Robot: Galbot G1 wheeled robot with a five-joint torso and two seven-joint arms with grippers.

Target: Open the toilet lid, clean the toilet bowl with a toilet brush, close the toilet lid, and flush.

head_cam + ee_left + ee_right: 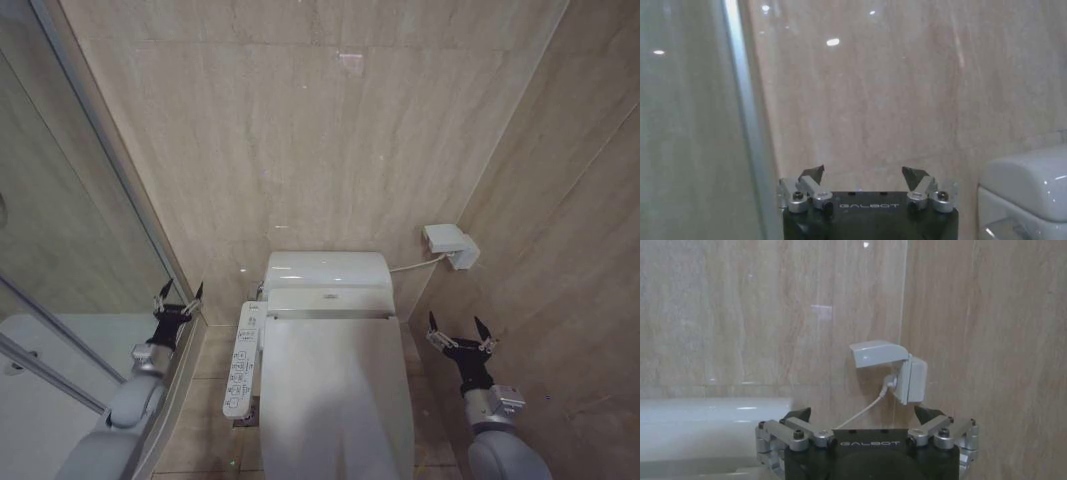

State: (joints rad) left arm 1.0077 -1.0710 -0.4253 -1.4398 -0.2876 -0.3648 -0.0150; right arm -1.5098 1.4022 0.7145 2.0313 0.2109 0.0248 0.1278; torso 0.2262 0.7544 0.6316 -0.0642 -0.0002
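Smooth, glossy white plastic on the closed toilet lid (335,395), same sheen on the tank cover (326,271) behind it. Matt white plastic on the side button panel (241,362). Polished beige stone-look tiles on the wall (300,130), veined and throwing back small light spots. Clear glass with a brushed metal frame on the shower screen (70,250). White plastic on the socket cover (449,245) and its thin cord. Black plastic body and bare silvery metal links on the left tool (863,176) and the right tool (863,416).

left claw (179,292) spread, right claw (460,328) spread
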